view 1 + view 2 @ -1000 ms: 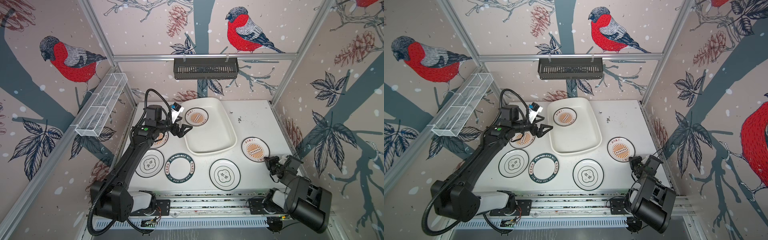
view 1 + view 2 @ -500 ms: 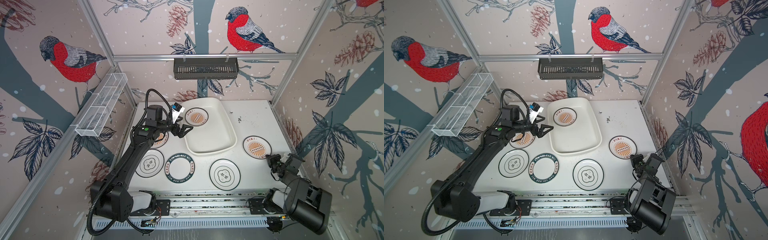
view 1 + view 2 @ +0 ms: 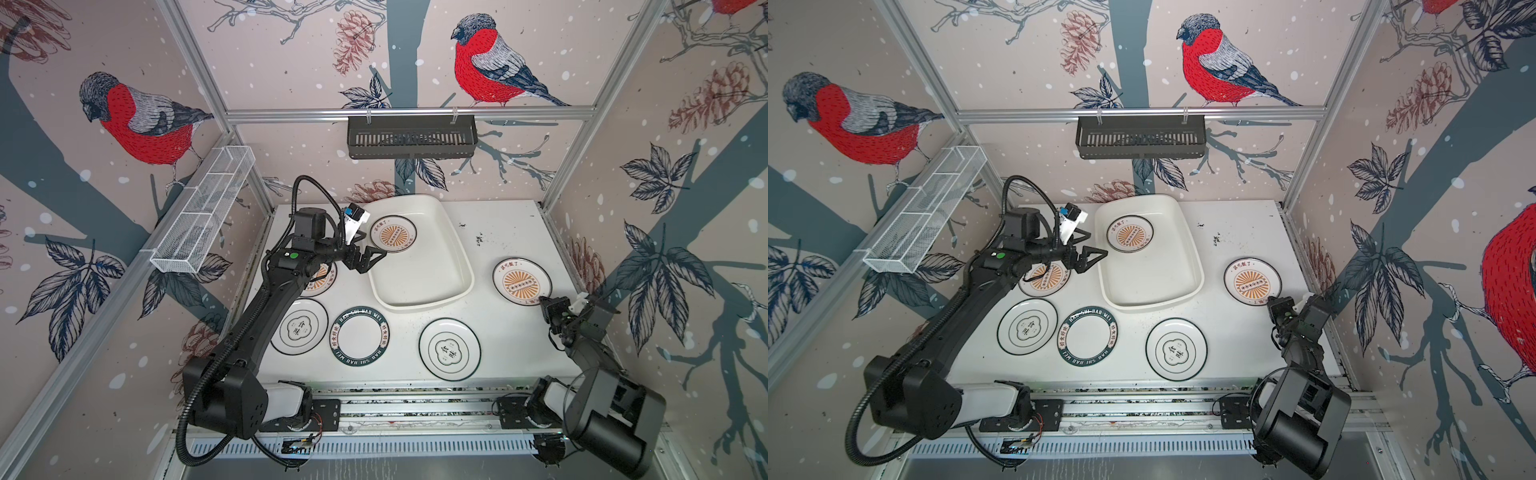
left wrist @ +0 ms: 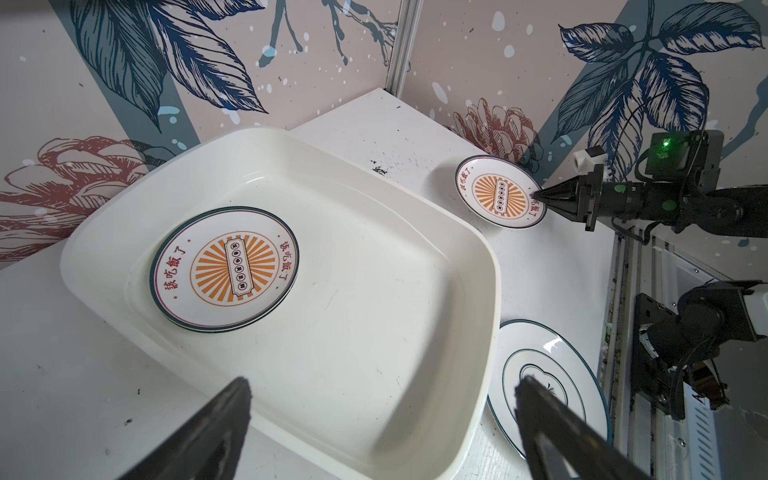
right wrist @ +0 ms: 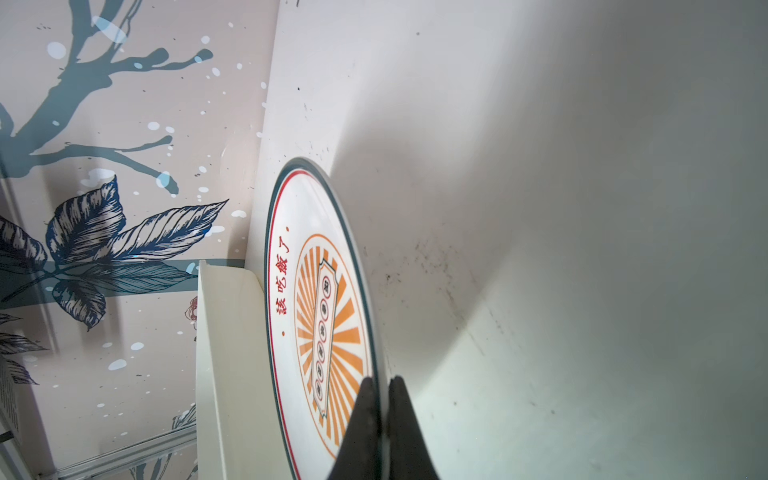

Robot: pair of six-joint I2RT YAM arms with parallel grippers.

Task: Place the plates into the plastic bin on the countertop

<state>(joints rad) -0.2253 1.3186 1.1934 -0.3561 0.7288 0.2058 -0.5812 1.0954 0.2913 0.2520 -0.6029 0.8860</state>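
We find the right gripper (image 5: 384, 388) pinched tight on the near rim of a sunburst plate (image 3: 522, 284). That plate is held tilted above the countertop (image 3: 511, 232), right of the plastic bin (image 3: 419, 276) and apart from it. Between the two lie a strip of white top flecked with dark specks (image 3: 478, 239) and the bin's low flared wall. The left gripper (image 4: 384, 390) hangs at the bin's left rim, its pointed black fingers (image 4: 232, 399) spread wide with nothing between them. A second sunburst plate (image 3: 393, 234) lies flat in the bin's far left corner. The left arm (image 3: 266, 316) crosses above a third sunburst plate (image 3: 322, 282), hiding part of it. Nearer the front rail, three more lie flat in a row: an emblem plate (image 3: 299, 326), a green-lettered plate (image 3: 360, 332) and another emblem plate (image 3: 449, 349). All are round, glossy white and shallow, and the bin is smooth cream plastic with rounded corners. A black slotted rack (image 3: 411, 137) hangs on the rear rail, and a white wire-mesh basket (image 3: 203, 212) is mounted on the left wall.
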